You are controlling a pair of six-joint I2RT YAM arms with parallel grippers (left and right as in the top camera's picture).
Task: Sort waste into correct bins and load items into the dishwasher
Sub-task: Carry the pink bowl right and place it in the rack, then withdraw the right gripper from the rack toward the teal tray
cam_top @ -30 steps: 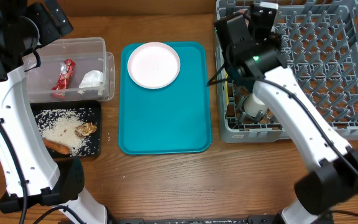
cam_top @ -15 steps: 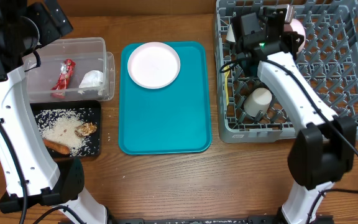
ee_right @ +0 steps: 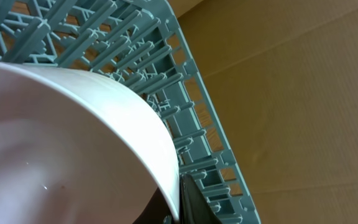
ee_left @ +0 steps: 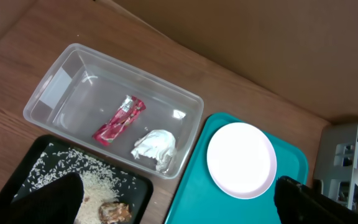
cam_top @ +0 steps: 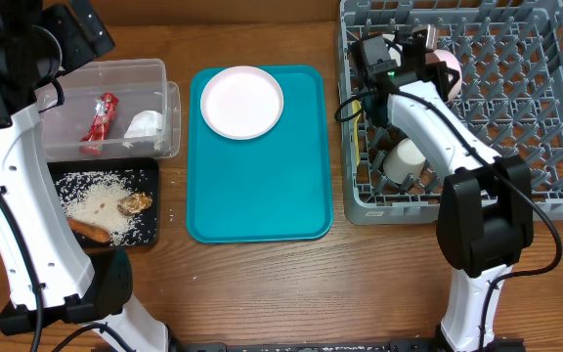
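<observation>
The right gripper (cam_top: 420, 51) is clamped on one white bowl (ee_right: 61, 143) at the back left corner of the grey dish rack (cam_top: 516, 108). One cup (cam_top: 406, 158) sits near its front left corner. One plate (cam_top: 242, 102) lies on the teal tray (cam_top: 262, 196). The left gripper (ee_left: 179, 199) hangs wide open, empty, above the clear tub (ee_left: 61, 87) with one red wrapper (ee_left: 120, 118) and one napkin (ee_left: 154, 148).

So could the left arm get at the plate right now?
Probably yes. The plate lies alone on the teal tray with nothing over it, the left gripper hangs open nearby, and the right arm is off at the rack.
</observation>
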